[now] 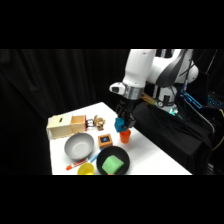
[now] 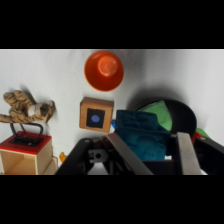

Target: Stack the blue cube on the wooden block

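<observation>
The blue cube (image 1: 120,124) hangs above the table with my gripper (image 1: 122,120) shut on it, much higher than the small orange cup (image 1: 124,136). In the wrist view the blue cube (image 2: 142,131) sits between the two fingers of the gripper (image 2: 148,144). The wooden block (image 1: 105,140) stands on the table to the left of the cup, a dark square mark on its top. In the wrist view the wooden block (image 2: 96,115) lies left of the held cube and apart from it, below the orange cup (image 2: 104,70).
A black bowl (image 1: 122,156) holds a green block (image 1: 113,164) near the front edge, beside a yellow cup (image 1: 86,169) and a grey bowl (image 1: 79,146). At the back left stand a pale wooden box (image 1: 65,125) and a small striped toy tiger.
</observation>
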You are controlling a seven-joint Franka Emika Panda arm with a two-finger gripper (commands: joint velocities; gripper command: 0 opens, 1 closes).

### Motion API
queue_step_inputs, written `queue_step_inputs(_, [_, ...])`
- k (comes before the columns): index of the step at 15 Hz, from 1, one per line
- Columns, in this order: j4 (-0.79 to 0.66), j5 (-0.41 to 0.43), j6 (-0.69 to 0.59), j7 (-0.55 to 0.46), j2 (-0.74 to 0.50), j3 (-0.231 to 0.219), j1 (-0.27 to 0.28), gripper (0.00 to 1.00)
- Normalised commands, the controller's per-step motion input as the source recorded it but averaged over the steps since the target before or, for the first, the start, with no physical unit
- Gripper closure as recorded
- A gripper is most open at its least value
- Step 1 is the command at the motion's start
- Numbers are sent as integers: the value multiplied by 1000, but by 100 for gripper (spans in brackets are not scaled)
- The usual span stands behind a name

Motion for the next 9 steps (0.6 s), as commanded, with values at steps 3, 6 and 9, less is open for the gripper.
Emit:
queue_step_inputs(3, [241,276,-168,-503,-23,25,-216,77])
queue_step_inputs(6, [299,305,-178,-503,116,-24,-156,77])
queue_step_inputs(9, [313,273,-197,-444,189,-39,-110,77])
